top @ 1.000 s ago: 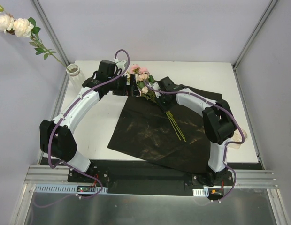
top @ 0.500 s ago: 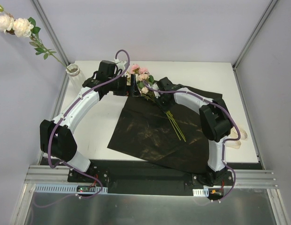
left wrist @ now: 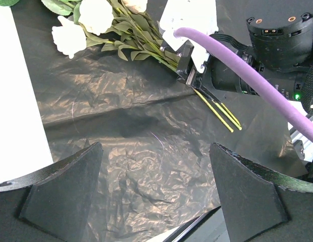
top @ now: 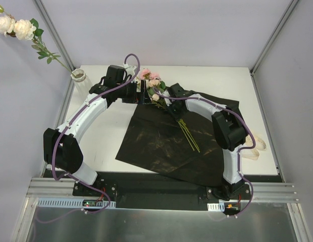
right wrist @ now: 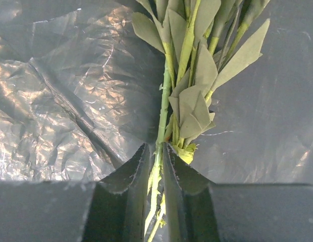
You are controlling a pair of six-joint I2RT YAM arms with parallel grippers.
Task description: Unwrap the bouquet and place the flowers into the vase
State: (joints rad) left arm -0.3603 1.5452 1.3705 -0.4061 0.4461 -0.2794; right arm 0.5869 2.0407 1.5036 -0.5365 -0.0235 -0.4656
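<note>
The black paper sheet [top: 156,143] lies spread flat on the table, with the flowers [top: 152,84] lying loose across its far edge. Their pink and cream roses [left wrist: 93,17] point away from me, and the thin green stems [top: 190,137] trail toward me. My right gripper [right wrist: 156,169] is shut on the green stems [right wrist: 164,106] just below the leaves. My left gripper [left wrist: 156,189] hovers open over the crinkled paper beside the blooms and holds nothing. The white ribbed vase [top: 79,75] stands at the far left corner. A stem with white roses [top: 15,26] leans out of it.
A cream ribbon [top: 252,148] lies on the table to the right of the paper. Metal frame posts [top: 55,35] and grey walls close in the white table [top: 217,80]. My right arm [left wrist: 277,55] fills the upper right of the left wrist view.
My right gripper's jaws have narrowed onto the stems, and the right arm's elbow has swung a little to the left. The left arm and the flowers have hardly moved.
</note>
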